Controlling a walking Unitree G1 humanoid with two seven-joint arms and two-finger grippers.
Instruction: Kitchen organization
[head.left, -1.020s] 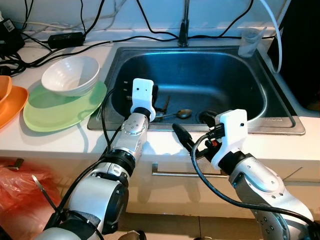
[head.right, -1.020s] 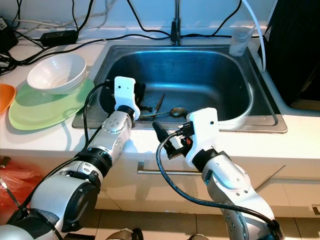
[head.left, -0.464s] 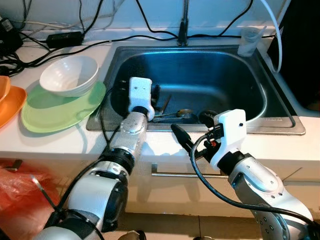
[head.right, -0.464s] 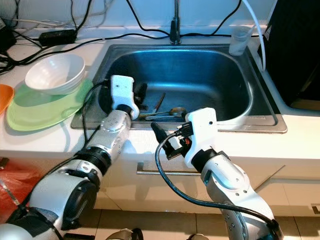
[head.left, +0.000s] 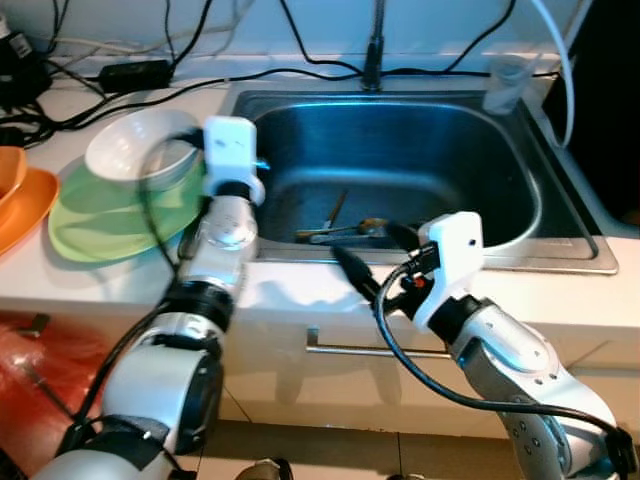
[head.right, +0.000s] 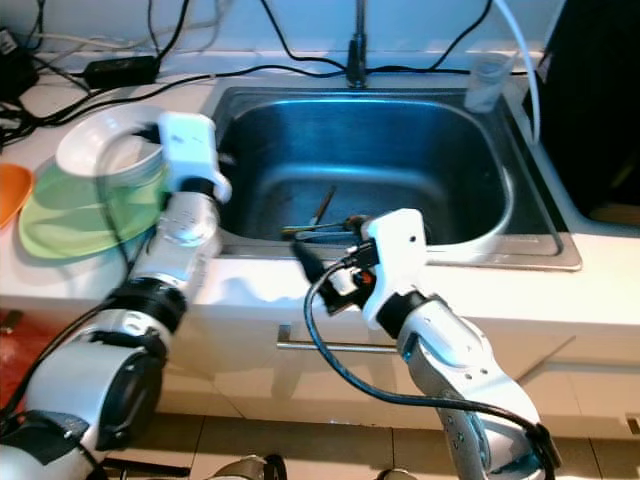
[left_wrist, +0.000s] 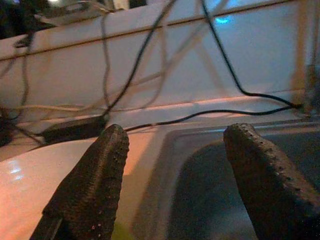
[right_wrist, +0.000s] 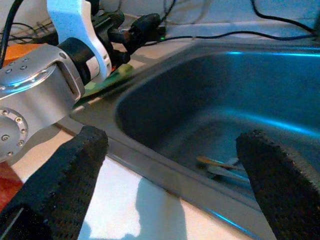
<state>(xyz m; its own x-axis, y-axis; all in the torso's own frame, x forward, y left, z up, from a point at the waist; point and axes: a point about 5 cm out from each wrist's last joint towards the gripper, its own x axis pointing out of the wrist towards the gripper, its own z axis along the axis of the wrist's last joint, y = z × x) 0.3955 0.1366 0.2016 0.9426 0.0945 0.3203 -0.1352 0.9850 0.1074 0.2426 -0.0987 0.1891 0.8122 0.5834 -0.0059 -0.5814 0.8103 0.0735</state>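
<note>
A white counter (head.left: 300, 290) over a handled drawer (head.left: 360, 350), with tiled floor (head.left: 330, 455) below.

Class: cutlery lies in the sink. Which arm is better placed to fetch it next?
Probably the right. The right gripper hangs open at the sink's front rim, facing the cutlery; the left gripper is raised over the sink's left edge.

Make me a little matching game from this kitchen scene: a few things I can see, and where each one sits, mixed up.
Things:
1. white bowl
2. spoon
3. clear cup
4. orange dish

Places:
A. on the bottom of the sink
B. far-right corner of the sink rim
C. on the green plate
D. at the counter's left edge

Pairs: 1-C, 2-A, 3-B, 4-D
</note>
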